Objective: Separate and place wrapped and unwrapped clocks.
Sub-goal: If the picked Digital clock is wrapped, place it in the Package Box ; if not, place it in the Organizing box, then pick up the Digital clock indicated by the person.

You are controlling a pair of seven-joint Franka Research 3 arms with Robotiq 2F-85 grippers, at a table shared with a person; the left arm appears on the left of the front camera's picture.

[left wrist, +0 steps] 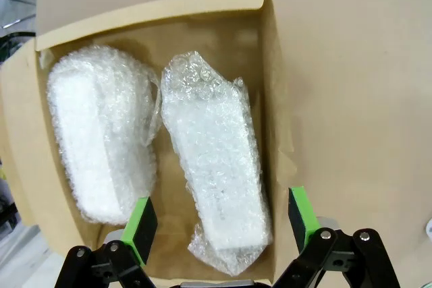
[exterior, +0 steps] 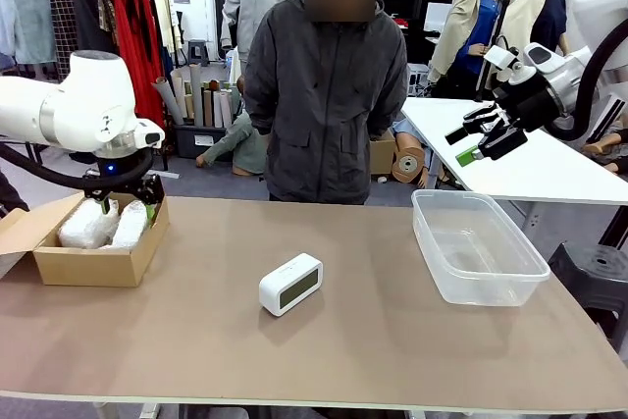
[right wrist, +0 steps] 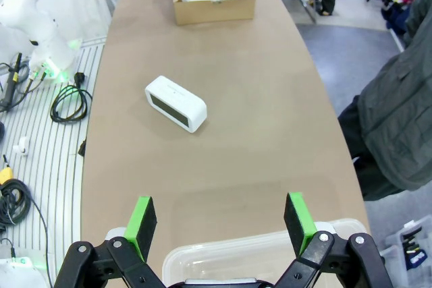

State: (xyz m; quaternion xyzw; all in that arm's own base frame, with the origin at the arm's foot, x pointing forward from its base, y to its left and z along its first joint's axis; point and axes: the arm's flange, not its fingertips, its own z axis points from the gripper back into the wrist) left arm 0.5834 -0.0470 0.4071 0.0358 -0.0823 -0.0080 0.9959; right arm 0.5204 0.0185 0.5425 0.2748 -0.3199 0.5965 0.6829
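Front: both wrapped clocks (exterior: 86,225) lie in the box (exterior: 93,267), with the left hand (exterior: 128,205) just above them. The bare clock (exterior: 290,284) sits mid-counter (exterior: 392,340), not yet sorted and likely bound for the tub (exterior: 478,247). The right hand (exterior: 486,141) hangs spread above the tub.

Left wrist: the fingers stand wide either side of one wrapped clock, not closed on it.

Right wrist: nothing lies between the right hand and the bare clock; the person (right wrist: 398,119) stands at the counter's edge.

box (exterior: 93,267): brown cardboard, flaps open, table's left end | tub (exterior: 491,288): clear plastic, right side, well apart from box | table (exterior: 373,345): brown top | person (exterior: 327,95): grey jacket, standing at far edge | clothes rack (exterior: 108,7): behind, left
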